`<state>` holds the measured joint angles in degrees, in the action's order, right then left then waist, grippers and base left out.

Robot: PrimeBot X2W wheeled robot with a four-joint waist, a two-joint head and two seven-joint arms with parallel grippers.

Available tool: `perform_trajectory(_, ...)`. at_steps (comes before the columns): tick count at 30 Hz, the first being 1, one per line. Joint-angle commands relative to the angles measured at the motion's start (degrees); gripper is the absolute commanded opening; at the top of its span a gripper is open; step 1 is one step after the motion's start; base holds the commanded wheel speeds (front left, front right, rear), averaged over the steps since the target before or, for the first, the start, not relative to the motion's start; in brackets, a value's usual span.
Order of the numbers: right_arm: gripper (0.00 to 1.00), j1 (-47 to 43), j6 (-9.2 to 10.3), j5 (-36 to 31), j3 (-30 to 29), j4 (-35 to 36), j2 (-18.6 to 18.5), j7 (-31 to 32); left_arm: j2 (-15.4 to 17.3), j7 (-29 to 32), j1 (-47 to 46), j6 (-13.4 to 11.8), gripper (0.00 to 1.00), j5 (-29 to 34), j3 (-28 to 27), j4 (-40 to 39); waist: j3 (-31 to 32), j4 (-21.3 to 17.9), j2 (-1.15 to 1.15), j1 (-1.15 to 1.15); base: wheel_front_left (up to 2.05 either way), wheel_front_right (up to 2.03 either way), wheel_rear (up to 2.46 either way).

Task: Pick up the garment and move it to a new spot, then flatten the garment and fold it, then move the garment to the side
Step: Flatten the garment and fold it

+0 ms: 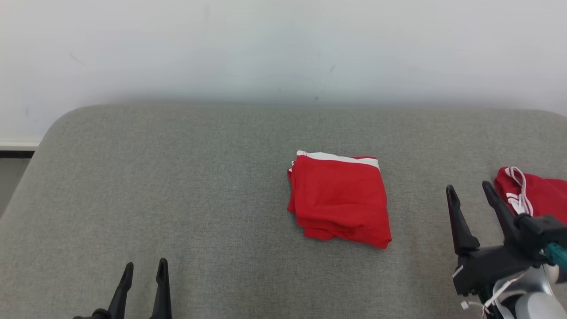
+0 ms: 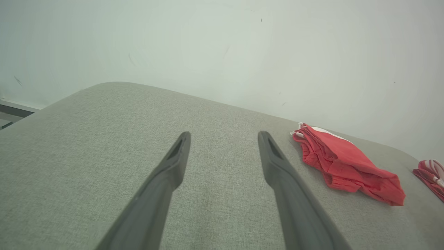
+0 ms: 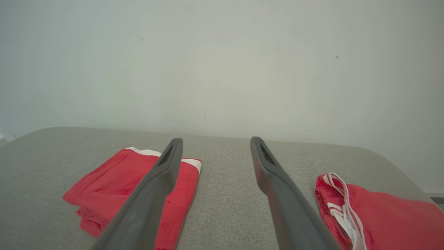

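Surface: grey woven fabric pad (image 1: 177, 177) with rounded far corners, spanning nearly the full width of the head view.
Left gripper (image 1: 146, 262): at the lower left, nearest the robot, its two dark fingers pointing toward the wall. The jaws are spread with nothing between them; in the left wrist view (image 2: 224, 133) bare grey fabric shows through the gap.
Right gripper (image 1: 467, 184): at the lower right, fingers spread wide and holding nothing. It sits in the bare strip between the two red pieces, touching neither; the right wrist view (image 3: 216, 139) shows fabric pad between the fingers.
Folded garment (image 1: 339, 199): red with a white band along its far edge, folded into a compact, roughly square stack. It lies flat on the pad just right of centre, well apart from the left gripper.
Second garment (image 1: 542, 195): red with white stripes and a white drawstring, at the pad's right edge, just beside the right gripper.
Wall (image 1: 266, 53): plain, pale, with a few faint marks, rising behind the pad's far edge.
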<state>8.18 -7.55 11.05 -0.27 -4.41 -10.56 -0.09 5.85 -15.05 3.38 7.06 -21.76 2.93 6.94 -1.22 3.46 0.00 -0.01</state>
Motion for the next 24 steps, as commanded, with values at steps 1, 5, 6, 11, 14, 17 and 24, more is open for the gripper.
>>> perform_trajectory(1,1.00,-1.55,0.15,-0.58,-0.50,0.60,0.40,-0.45,0.35,-0.16,-0.95,-0.13,1.00,0.16,-0.42,0.77,0.83,-0.69,0.00,0.01,0.00,0.00,0.00)
perform_trajectory(5,1.00,-4.63,0.15,-0.30,-0.78,1.22,0.67,-0.55,0.72,-0.15,-2.81,-0.13,1.00,0.66,-0.64,2.52,1.73,-1.20,0.00,0.01,0.00,0.00,0.00)
perform_trajectory(6,1.00,-5.23,0.15,-0.16,-0.53,1.19,0.49,-0.71,0.87,-0.15,-3.23,-0.12,1.00,0.88,-0.65,2.87,1.95,-1.36,0.00,0.01,0.00,0.00,0.00)
perform_trajectory(11,1.00,-7.02,0.15,0.54,0.13,0.78,0.33,-1.45,1.57,-0.16,-4.75,-0.07,1.00,1.44,-0.72,4.60,2.75,-2.13,0.00,0.01,0.00,0.00,0.00)
perform_trajectory(14,1.00,-7.89,0.15,0.74,0.54,0.43,0.18,-1.85,2.12,-0.15,-5.65,0.01,1.00,1.70,-0.50,5.89,3.28,-2.63,0.00,0.01,0.00,0.00,0.00)
perform_trajectory(17,1.00,-8.57,0.15,1.16,1.05,-0.18,-0.17,-1.82,2.30,-0.15,-6.18,0.01,1.00,1.79,-0.22,6.89,3.79,-3.00,0.00,0.01,0.00,0.00,0.00)
perform_trajectory(24,1.00,-9.32,0.15,1.85,1.76,-1.21,-0.72,-2.15,2.46,0.17,-6.07,-0.33,1.00,1.78,0.47,8.51,4.53,-3.52,0.00,0.01,0.00,0.00,0.00)
